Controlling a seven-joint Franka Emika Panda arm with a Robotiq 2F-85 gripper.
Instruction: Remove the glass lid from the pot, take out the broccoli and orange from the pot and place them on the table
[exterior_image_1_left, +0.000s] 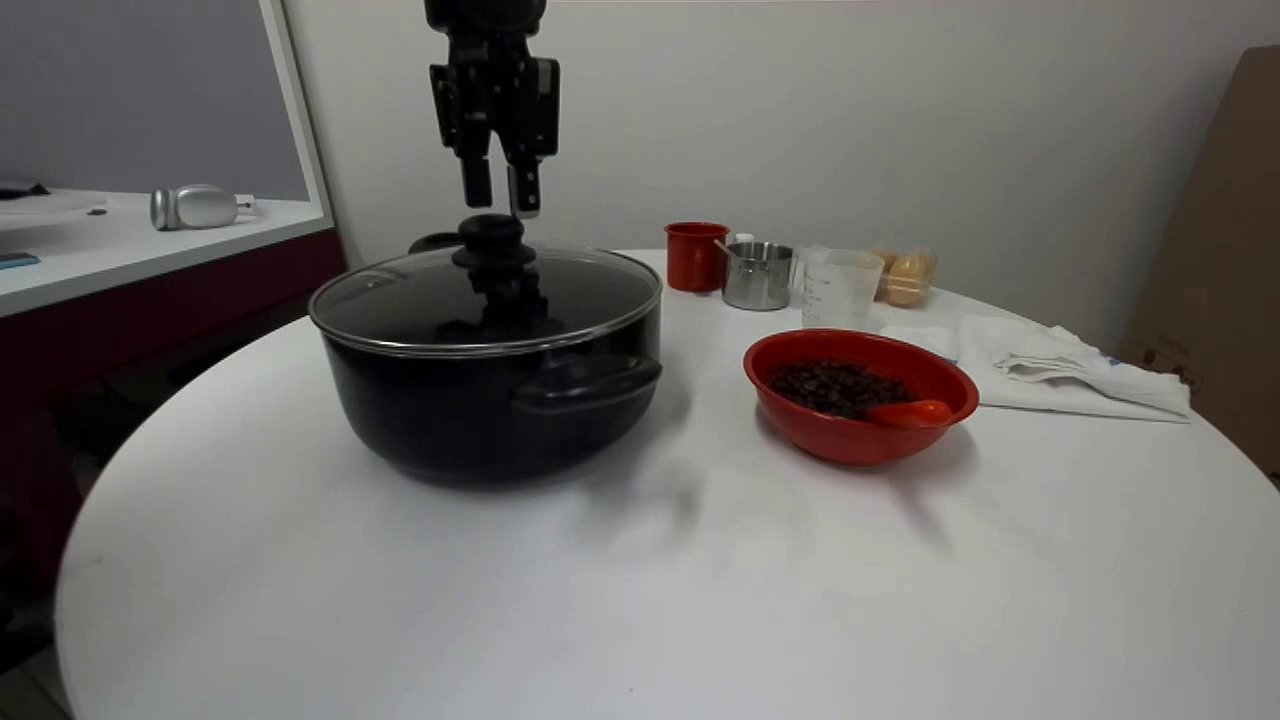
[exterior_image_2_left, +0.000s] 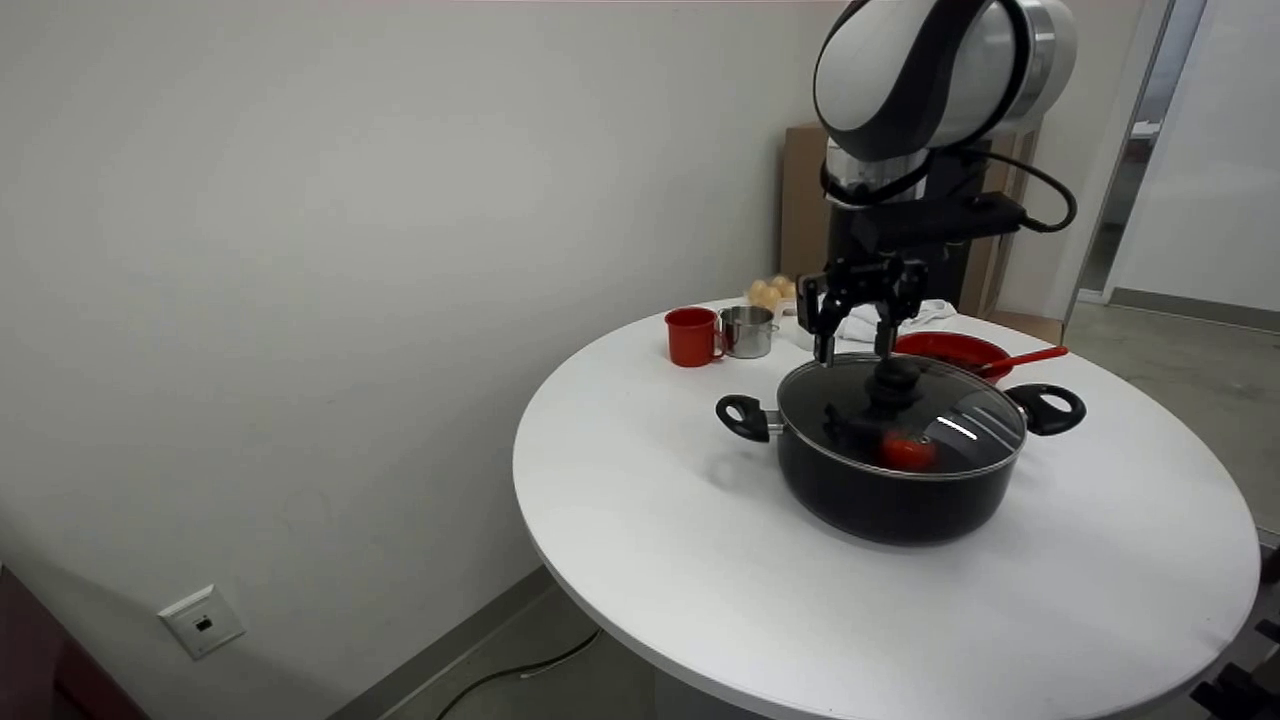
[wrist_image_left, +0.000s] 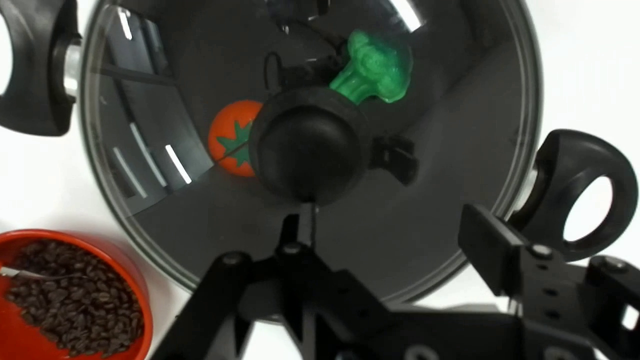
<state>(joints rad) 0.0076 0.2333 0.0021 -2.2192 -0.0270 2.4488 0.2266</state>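
The glass lid (exterior_image_1_left: 600, 285) covers the black pot (exterior_image_1_left: 430, 420), its black knob (wrist_image_left: 310, 150) pointing up. Through the glass in the wrist view I see the green broccoli (wrist_image_left: 380, 65) and the orange (wrist_image_left: 232, 130), which the knob partly hides. An exterior view also shows the orange (exterior_image_2_left: 908, 452) inside; the broccoli cannot be made out in either exterior view. My gripper (wrist_image_left: 385, 212) stands open by the knob, nothing between its fingers. One fingertip lines up with the knob's edge in the wrist view; whether they touch I cannot tell. The pot rests on the white table (exterior_image_1_left: 700, 620).
A red bowl (exterior_image_1_left: 850, 450) of dark beans with a red spoon sits close to the pot. Behind are a red mug (exterior_image_1_left: 693, 258), a metal cup (exterior_image_1_left: 757, 280), a clear measuring cup (exterior_image_1_left: 838, 290), eggs (exterior_image_1_left: 907, 280) and a white cloth (exterior_image_1_left: 1090, 375). Pot handles (wrist_image_left: 600, 150) stick out.
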